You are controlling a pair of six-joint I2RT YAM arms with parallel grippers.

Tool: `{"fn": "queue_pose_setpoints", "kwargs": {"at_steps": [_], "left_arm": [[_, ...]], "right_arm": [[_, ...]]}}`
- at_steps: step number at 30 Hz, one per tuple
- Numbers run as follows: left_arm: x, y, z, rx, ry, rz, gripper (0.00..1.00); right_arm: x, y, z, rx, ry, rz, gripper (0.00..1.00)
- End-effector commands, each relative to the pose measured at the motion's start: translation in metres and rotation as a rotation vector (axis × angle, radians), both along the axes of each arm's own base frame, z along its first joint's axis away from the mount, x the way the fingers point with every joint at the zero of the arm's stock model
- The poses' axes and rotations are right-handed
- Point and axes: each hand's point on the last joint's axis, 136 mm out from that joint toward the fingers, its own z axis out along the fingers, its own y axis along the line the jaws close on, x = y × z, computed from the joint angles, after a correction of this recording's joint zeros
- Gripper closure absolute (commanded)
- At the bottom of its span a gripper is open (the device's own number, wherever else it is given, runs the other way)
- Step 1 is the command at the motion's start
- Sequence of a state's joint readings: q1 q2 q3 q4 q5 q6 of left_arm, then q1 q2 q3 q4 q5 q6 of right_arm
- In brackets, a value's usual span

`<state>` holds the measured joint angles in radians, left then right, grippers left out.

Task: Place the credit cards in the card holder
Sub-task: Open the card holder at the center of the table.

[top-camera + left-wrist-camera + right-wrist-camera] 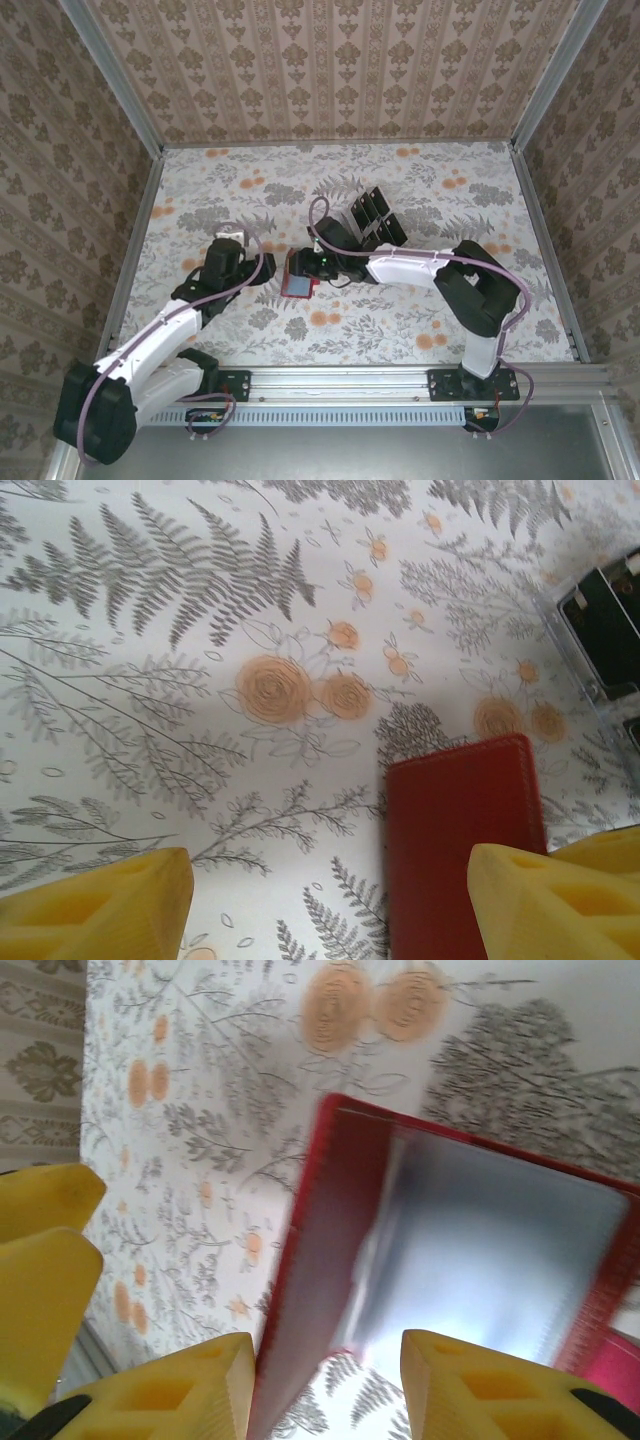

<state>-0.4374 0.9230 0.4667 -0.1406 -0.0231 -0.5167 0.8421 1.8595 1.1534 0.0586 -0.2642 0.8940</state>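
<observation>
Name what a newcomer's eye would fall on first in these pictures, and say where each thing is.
The red card holder stands out first, mid-table on the flowery cloth; the right wrist view shows it opened, with a shiny inner pocket. Next come the yellow fingers of the left gripper, spread wide beside it. Beyond, a clear rack holds dark credit cards.

In the left wrist view the wallet [455,840] runs off the bottom edge, the rack [600,630] off the right. From the right wrist the wallet is blurred.
</observation>
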Motion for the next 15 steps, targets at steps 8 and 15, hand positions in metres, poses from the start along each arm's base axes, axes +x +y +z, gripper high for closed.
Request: {"fn": "queue_pose_setpoints", "kwargs": {"at_steps": [8, 15], "left_arm": [[-0.005, 0.016, 0.007, -0.04, 0.004, 0.051, 0.27], [-0.011, 0.027, 0.012, -0.043, -0.008, 0.085, 0.27]], "right_arm": [[0.005, 0.047, -0.019, 0.015, 0.061, 0.06, 0.57], [0.007, 0.056, -0.055, -0.032, 0.115, 0.062, 0.5]]}}
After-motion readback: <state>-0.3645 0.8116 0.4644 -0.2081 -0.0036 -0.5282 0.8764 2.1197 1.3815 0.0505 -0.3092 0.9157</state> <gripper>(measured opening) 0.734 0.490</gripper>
